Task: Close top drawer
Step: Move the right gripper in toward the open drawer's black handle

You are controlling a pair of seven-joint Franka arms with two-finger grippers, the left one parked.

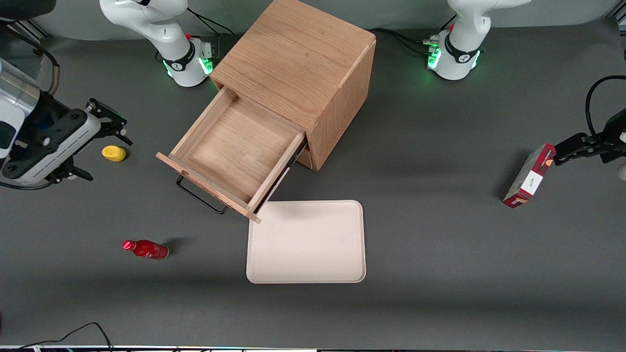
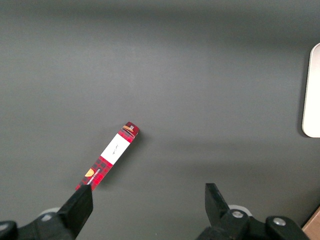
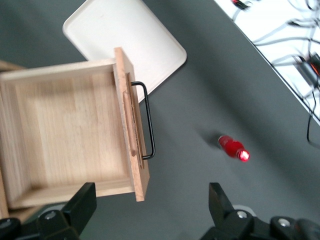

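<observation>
Oak top drawer [image 1: 234, 154] pulled out of cabinet [image 1: 298, 63] on grey bench [image 1: 440, 244], hand [image 1: 108, 122] well apart | left wrist: red box on grey bench | right wrist: hand [image 3: 152, 210] wide, above drawer front.

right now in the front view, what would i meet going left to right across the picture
gripper, fingers open → yellow object → red bottle → top drawer, pulled open → tray → red box
</observation>
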